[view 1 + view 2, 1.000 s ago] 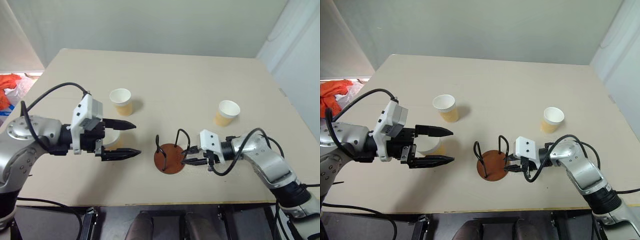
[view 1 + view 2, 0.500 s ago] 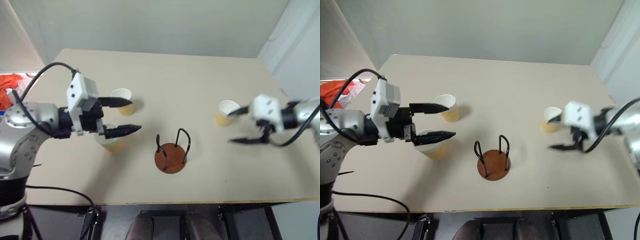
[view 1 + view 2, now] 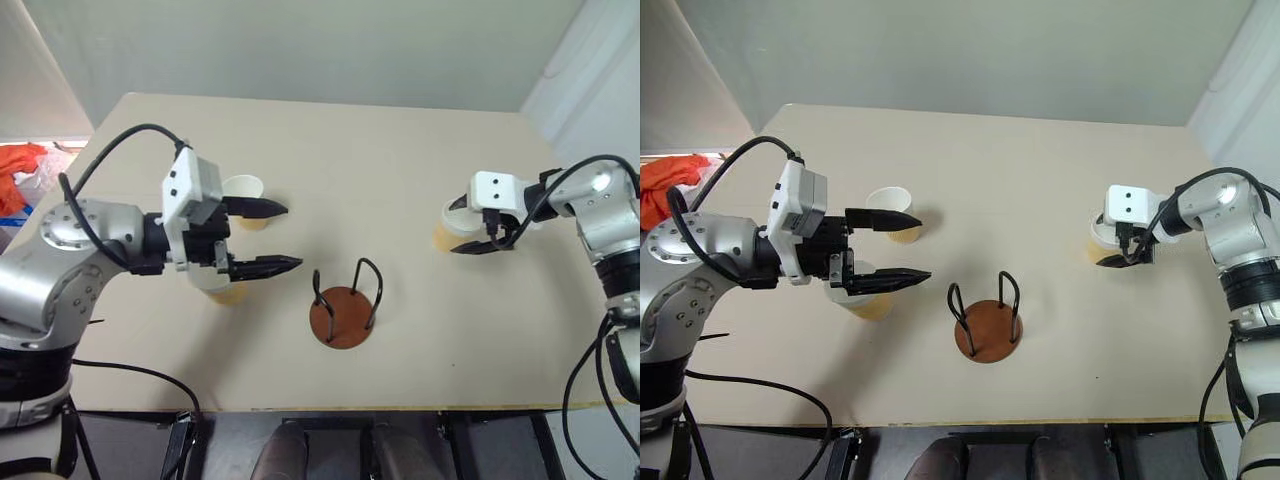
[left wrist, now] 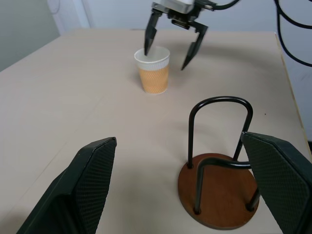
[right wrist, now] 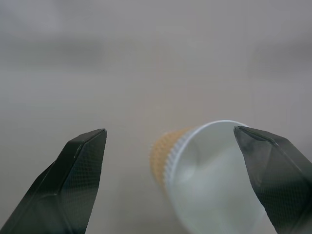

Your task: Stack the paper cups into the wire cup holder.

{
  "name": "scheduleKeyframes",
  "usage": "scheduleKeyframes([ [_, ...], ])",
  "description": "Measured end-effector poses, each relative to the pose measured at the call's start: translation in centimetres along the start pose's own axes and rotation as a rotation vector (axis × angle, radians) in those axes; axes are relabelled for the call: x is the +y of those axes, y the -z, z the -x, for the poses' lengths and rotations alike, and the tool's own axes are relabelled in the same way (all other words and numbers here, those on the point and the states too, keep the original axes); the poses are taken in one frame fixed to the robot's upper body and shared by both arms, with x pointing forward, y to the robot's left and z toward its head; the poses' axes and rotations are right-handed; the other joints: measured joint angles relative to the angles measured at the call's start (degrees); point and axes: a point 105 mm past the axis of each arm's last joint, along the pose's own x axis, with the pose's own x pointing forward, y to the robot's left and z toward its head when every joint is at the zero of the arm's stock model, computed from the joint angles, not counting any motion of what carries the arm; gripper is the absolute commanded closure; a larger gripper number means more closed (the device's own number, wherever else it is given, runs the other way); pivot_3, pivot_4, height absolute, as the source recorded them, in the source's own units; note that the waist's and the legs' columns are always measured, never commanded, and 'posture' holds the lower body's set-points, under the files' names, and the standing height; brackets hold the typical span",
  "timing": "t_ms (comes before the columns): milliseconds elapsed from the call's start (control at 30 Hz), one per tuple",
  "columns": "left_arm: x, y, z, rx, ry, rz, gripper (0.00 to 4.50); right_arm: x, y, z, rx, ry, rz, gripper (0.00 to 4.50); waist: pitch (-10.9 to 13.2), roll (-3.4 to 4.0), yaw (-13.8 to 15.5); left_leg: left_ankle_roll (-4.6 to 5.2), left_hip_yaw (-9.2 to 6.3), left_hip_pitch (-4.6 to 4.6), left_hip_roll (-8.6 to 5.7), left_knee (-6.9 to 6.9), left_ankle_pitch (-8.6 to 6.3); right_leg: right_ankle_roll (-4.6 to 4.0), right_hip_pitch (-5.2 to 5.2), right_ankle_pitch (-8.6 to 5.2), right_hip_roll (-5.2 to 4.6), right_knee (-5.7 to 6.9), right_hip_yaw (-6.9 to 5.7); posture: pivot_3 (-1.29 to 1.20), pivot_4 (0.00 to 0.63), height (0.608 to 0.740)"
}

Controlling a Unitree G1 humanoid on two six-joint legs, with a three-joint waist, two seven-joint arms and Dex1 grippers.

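Evidently set to grasp, the right gripper (image 3: 1118,244) hangs wide-jawed over the cup (image 3: 1101,239) on the table (image 3: 1040,160), the left gripper (image 3: 903,248) gapes empty above two cups (image 3: 862,298), and the wire cup holder (image 3: 986,318) stands empty between.

Left hand (image 3: 262,238) and its white camera block are covering most of the nearest pale yellow-tan paper cup (image 3: 226,292), and one finger is crossing the front of the farther tan cup (image 3: 243,189). Right hand (image 3: 1116,247) is hiding part of the third tan cup (image 3: 1101,246); contact is unclear. Orange crumpled thing (image 3: 20,167) beyond the beige tabletop (image 3: 330,150) is getting cut by the frame edge, unidentifiable.
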Motion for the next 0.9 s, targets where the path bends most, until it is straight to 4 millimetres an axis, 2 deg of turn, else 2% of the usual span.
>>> scheduleKeyframes([
  [67,-0.1,-0.1,0.2,0.001,-0.006,-0.007,0.0,0.1,0.5,-0.4,0.014,-0.006,-0.003,0.61,0.0,0.0,0.0,0.0,0.0,0.0,0.0,-0.01,0.0,0.0,0.01,0.0,0.0,-0.02,0.0,0.0,0.15,0.74],
  [200,-0.6,0.5,0.2,0.016,-0.007,0.019,0.0,0.4,1.6,-1.4,0.036,-0.021,-0.019,1.97,0.0,0.02,0.0,-0.01,0.0,0.0,0.0,0.01,0.01,0.0,-0.01,0.0,-0.02,0.05,0.0,0.0,0.15,0.74],
  [433,-0.5,0.3,0.7,0.018,-0.038,0.009,0.0,-0.1,2.4,-1.3,0.08,-0.008,0.008,4.38,0.0,0.08,-0.1,0.01,0.0,0.02,0.02,0.03,0.0,-0.09,-0.02,0.05,-0.02,0.11,-0.02,0.0,0.15,0.74],
  [633,-0.4,0.4,0.9,0.033,-0.042,0.006,0.0,-0.7,1.6,0.0,0.093,-0.012,0.1,4.45,0.1,0.19,0.0,-0.02,0.01,-0.05,0.04,0.01,0.01,-0.12,-0.07,0.06,-0.02,0.1,-0.05,0.0,0.15,0.74],
  [700,-0.2,0.3,1.4,0.04,-0.057,0.0,0.0,-1.1,-0.6,1.7,0.036,-0.013,0.162,4.45,0.3,0.41,-0.1,-0.11,0.07,-0.24,0.03,0.01,0.06,-0.12,-0.29,0.06,-0.02,0.09,-0.01,0.0,0.15,0.74],
  [733,-0.1,0.2,1.5,0.04,-0.063,-0.003,0.0,-1.4,-2.4,2.7,-0.023,-0.008,0.192,4.45,0.3,0.45,-0.1,-0.16,0.09,-0.3,0.03,0.0,0.09,-0.13,-0.35,0.06,-0.01,0.1,-0.02,0.0,0.15,0.74],
  [833,-0.2,0.2,1.6,0.039,-0.059,-0.002,0.0,-1.5,-9.5,6.9,-0.235,0.01,0.339,4.45,0.3,0.57,-0.4,-0.36,0.11,-0.5,0.09,-0.08,0.2,-0.17,-0.54,0.03,0.08,0.06,-0.02,0.0,0.15,0.74],
  [900,-0.2,0.4,1.5,0.042,-0.05,0.006,0.0,-0.4,-12.8,9.1,-0.338,-0.007,0.416,4.45,0.3,0.55,-0.4,-0.39,0.08,-0.53,0.15,-0.06,0.22,-0.22,-0.52,0.0,0.14,0.01,-0.04,0.0,0.15,0.74],
])
